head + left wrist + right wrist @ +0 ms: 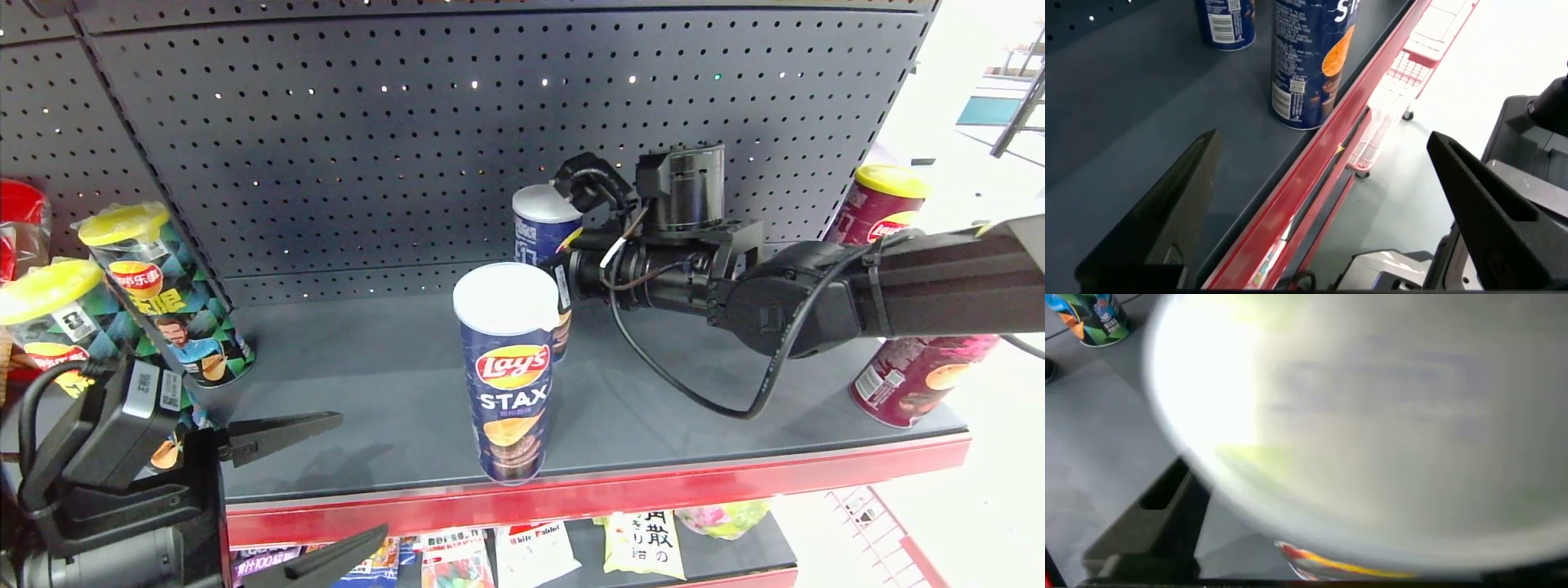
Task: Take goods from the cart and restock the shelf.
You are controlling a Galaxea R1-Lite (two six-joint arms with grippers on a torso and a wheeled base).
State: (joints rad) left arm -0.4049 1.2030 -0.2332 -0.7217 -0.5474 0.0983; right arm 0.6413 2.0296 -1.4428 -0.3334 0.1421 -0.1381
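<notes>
A dark grey metal shelf (367, 384) with a red lip carried a white-lidded blue crisp tube (508, 384) at its front edge. The right gripper (563, 282) was open at the rear blue tube (535, 237) just behind it. Pulling the arm back carelessly could topple the front tube off the edge. The left gripper (359, 478) hung low with its fingers spread.

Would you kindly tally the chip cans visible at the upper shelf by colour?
Blue cans: 2
Green cans: 2
Maroon cans: 2
Total: 6
A red item at the left edge is too cut off to count.
</notes>
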